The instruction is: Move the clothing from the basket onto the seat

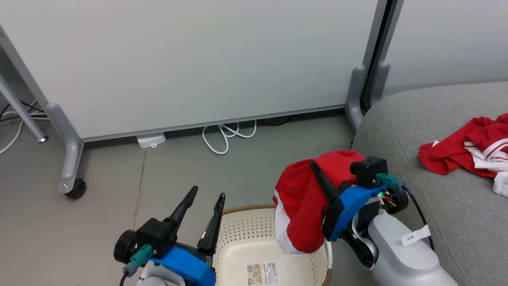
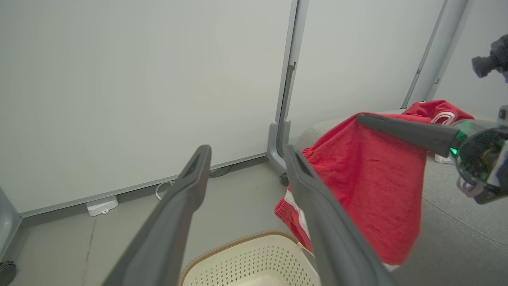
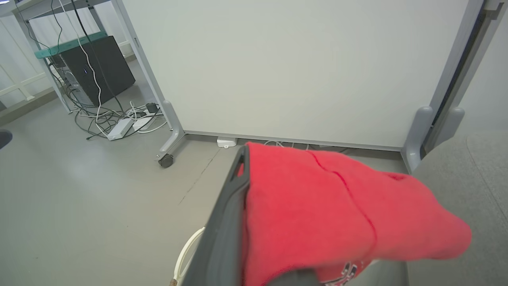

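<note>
Nearest you, the basket (image 1: 243, 208) sits low between the two arms. The part of its floor you can see carries a printed label (image 1: 262, 273). Your left gripper (image 1: 208, 191) hovers over the basket's left rim with its fingers spread wide and nothing between them.

Your right gripper (image 1: 316, 166) is clamped tight on a red garment (image 1: 299, 206). The cloth is draped over its fingers and hangs down in a fold, white stripe at the bottom, above the basket's right rim. You cannot tell whether the hem touches the rim. In the right wrist view one dark finger (image 3: 228, 222) shows along the cloth's left side; the other is buried under the fabric.

Just right of that gripper, the seat (image 1: 436, 206) begins with a rounded edge. A second garment (image 1: 464, 153) lies crumpled farther along it, well apart from the held one, with bare cushion between them.

Ahead, open floor (image 1: 119, 178) runs to a white partition panel (image 1: 198, 59), with a looped cable (image 1: 226, 137) at its foot.
</note>
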